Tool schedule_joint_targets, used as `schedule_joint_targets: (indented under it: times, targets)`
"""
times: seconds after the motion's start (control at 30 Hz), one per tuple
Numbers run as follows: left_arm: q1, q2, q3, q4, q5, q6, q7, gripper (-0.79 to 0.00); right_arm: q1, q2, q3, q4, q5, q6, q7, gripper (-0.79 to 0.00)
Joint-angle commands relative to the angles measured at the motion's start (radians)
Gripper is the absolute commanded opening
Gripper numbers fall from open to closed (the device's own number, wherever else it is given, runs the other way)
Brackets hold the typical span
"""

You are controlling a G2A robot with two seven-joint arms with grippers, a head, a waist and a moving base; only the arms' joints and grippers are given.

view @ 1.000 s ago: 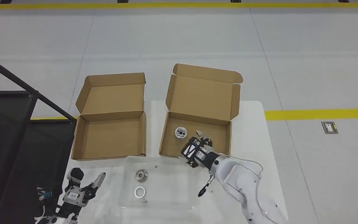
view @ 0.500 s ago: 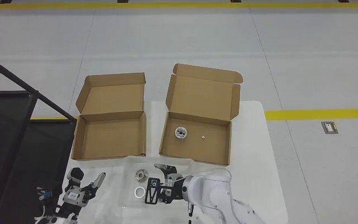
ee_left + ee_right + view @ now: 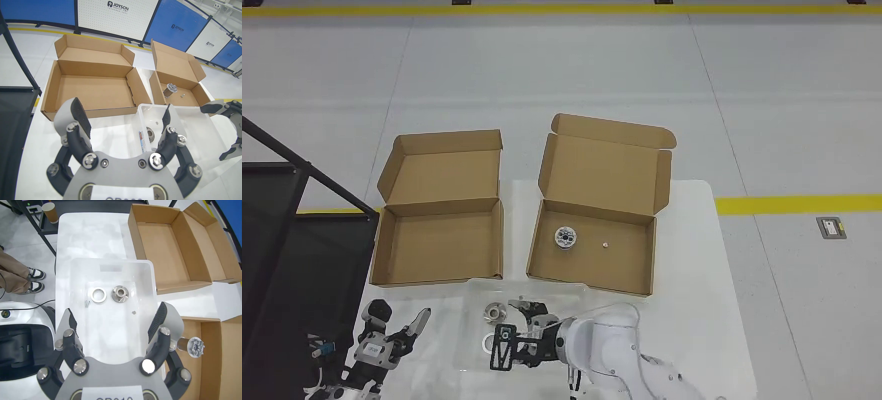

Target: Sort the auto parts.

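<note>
Surface first: the white rectangular surface (image 3: pixel 692 260) carries two open boxes side by side across its far half, lids folded back, and a bin nearer the robot. The empty brown cardboard box (image 3: pixel 437 245) sits on the robot's left, and the second brown cardboard box (image 3: pixel 627 262) stands just beside it on the right. In front of the two boxes lies the clear rectangular plastic bin (image 3: pixel 113 272), its far wall near their front walls. The right hand (image 3: pixel 116 311) hangs above the bin, well above the parts lying in it, with its fingers spread wide and nothing between them. The left hand (image 3: pixel 122 104) is at the near left part of the surface, just beside the bin's left wall, its fingers likewise apart and empty. Of the parts, the grey cylindrical part with a toothed pale end (image 3: pixel 565 236) rests in the second box towards its far left corner. On the bin's floor a silver flanged hub with a central bore (image 3: pixel 119 293) lies just beside a flat silver ring (image 3: pixel 97 295), the two not touching. A small silver bolt (image 3: pixel 87 303) lies near the ring. A tiny metal stud (image 3: pixel 605 242) lies in the second box, a little apart from the cylinder.
</note>
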Motion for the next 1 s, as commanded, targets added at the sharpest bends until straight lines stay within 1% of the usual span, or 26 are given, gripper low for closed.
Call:
schedule_joint_targets:
  times: [0.0,0.03,0.07,0.13,0.23,0.43,0.6,0.73,0.97]
  targets:
    - [0.000,0.000,0.000,0.000,0.000,0.000,0.000,0.000,0.032,-0.017,-0.040,0.041,0.015,0.038,0.037,-0.409]
    - [0.000,0.000,0.000,0.000,0.000,0.000,0.000,0.000,0.048,-0.026,-0.060,0.059,0.025,0.043,0.049,-0.446]
    - [0.000,0.000,0.000,0.000,0.000,0.000,0.000,0.000,0.063,-0.034,-0.077,0.077,0.033,0.046,0.061,-0.449]
    - [0.000,0.000,0.000,0.000,0.000,0.000,0.000,0.000,0.085,-0.049,-0.107,0.108,0.043,0.070,0.097,-0.449]
    - [0.000,0.000,0.000,0.000,0.000,0.000,0.000,0.000,0.113,-0.071,-0.148,0.146,0.069,0.073,0.144,-0.453]
    - [0.000,0.000,0.000,0.000,0.000,0.000,0.000,0.000,0.165,-0.115,-0.219,0.215,0.154,0.059,0.278,-0.446]
    - [0.000,0.000,0.000,0.000,0.000,0.000,0.000,0.000,0.227,-0.158,-0.268,0.306,0.243,0.019,0.351,-0.453]
    - [0.000,0.000,0.000,0.000,0.000,0.000,0.000,0.000,0.279,-0.194,-0.302,0.389,0.290,0.004,0.365,-0.462]
    - [0.000,0.000,0.000,0.000,0.000,0.000,0.000,0.000,0.336,-0.241,-0.336,0.497,0.301,0.012,0.325,-0.465]
